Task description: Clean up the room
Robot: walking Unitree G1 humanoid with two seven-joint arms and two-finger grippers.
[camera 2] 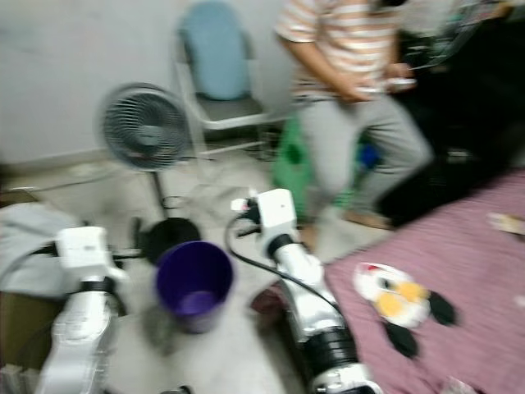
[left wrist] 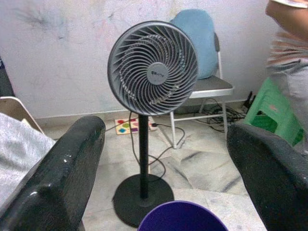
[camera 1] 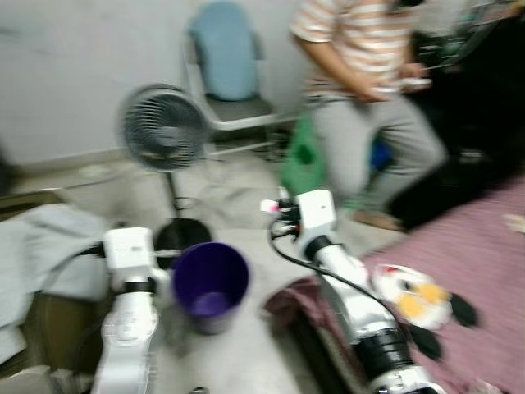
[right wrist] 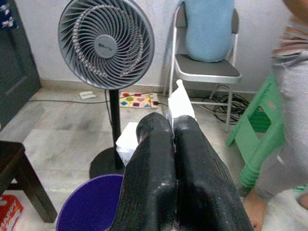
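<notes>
Between the two closed fingers of the right gripper [right wrist: 174, 127] sits a crumpled white paper scrap [right wrist: 179, 103], clenched so that its upper end sticks out past the fingertips. Just below and to the left of that gripper stands the purple bin [camera 1: 210, 283], mouth up on the pale stone floor [left wrist: 202, 163]; in the right wrist view its rim [right wrist: 91, 204] lies beneath the fingers, the paper held above and slightly beyond the rim. A second white piece [right wrist: 126, 142] shows just behind the fingers, near the fan's foot; what it is cannot be told.

The left gripper [left wrist: 166, 159] is released, its two black fingers [left wrist: 60, 168] spread wide on either side of the bin's near rim, touching nothing.

Beyond the bin, straight ahead of both grippers, a grey pedestal fan [left wrist: 153, 74] stands on a round black base [left wrist: 143, 197], its cable trailing over the floor. Behind the fan, a folding chair [right wrist: 204, 67] carries a blue cushion [right wrist: 209, 29] against the wall. To the right of the right gripper stands a green plastic stool [right wrist: 257, 125], with a person [camera 1: 361, 90] in a striped shirt and grey trousers standing beside it. A colourful flat item [right wrist: 137, 100] lies on the floor near the wall. Right of the right arm, a maroon cover [camera 1: 476, 271] bears a white, yellow and black soft toy [camera 1: 418, 300]. Left of the left arm lies grey cloth [camera 1: 41, 254].
</notes>
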